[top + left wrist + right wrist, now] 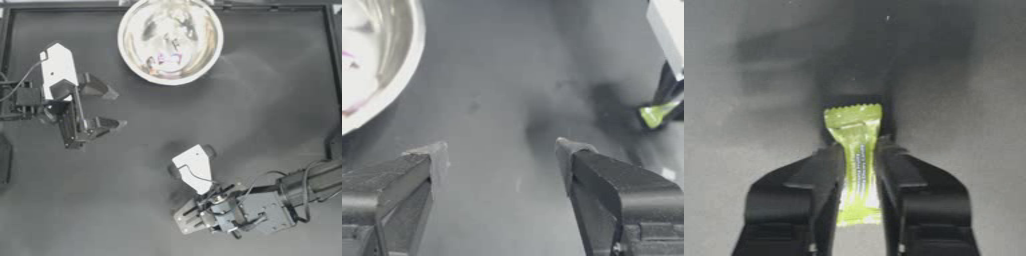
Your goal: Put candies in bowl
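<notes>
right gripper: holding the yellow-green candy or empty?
Holding it. In the right wrist view the right gripper has both jaws closed on the yellow-green candy, one twisted end sticking out past the tips. It is not in the bowl.

What you can't see clearly

From above, the right gripper [208,150] sits under its own white wrist housing, so you cannot see its fingers or the yellow-green candy [855,160] there. The bowl [170,40] is cut by the picture's top edge, and glare on its inside blurs the candies in it to pink smears you cannot count. In your left wrist view only part of the bowl's rim shows.
</notes>
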`<state>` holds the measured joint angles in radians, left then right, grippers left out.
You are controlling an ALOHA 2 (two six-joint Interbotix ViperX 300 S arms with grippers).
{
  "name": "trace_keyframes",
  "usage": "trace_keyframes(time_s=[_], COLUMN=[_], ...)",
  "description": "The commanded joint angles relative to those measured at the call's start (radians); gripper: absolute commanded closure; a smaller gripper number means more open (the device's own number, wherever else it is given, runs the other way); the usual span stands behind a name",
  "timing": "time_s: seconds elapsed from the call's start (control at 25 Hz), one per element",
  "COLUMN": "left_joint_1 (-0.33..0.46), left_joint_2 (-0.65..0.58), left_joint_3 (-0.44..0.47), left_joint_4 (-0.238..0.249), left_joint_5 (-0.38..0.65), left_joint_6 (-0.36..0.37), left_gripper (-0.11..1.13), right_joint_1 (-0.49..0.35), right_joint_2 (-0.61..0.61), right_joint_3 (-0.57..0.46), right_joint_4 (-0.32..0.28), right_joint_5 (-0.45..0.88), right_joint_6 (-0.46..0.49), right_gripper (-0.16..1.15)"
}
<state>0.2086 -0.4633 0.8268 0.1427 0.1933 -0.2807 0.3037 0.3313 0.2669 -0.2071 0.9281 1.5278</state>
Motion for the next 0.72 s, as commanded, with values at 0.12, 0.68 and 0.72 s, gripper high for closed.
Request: trace_keyframes(time_s=[0.12, 0.68, 0.72], left_joint_1=[-0.003, -0.005, -0.006], left_joint_2=[-0.029, -0.029, -0.029], left_joint_3=[-0.009, 0.009, 0.009], left_joint_4=[-0.002, -0.028, -0.028], left_joint_5=[-0.006, -0.006, -0.006], left_joint_6=[0.000, -0.002, 0.000], left_gripper=[0.05, 0.06, 0.06], right_joint_1=[0.006, -0.011, -0.018], right_joint_2=[-0.020, -0.166, -0.183], right_joint_3=[-0.017, -0.005, 0.002], right_joint_4=[-0.006, -0.244, -0.261], right_joint_5=[0.003, 0.031, 0.032], right_joint_6=[-0.002, -0.020, -0.023], right_gripper=[0.40, 0.43, 0.43])
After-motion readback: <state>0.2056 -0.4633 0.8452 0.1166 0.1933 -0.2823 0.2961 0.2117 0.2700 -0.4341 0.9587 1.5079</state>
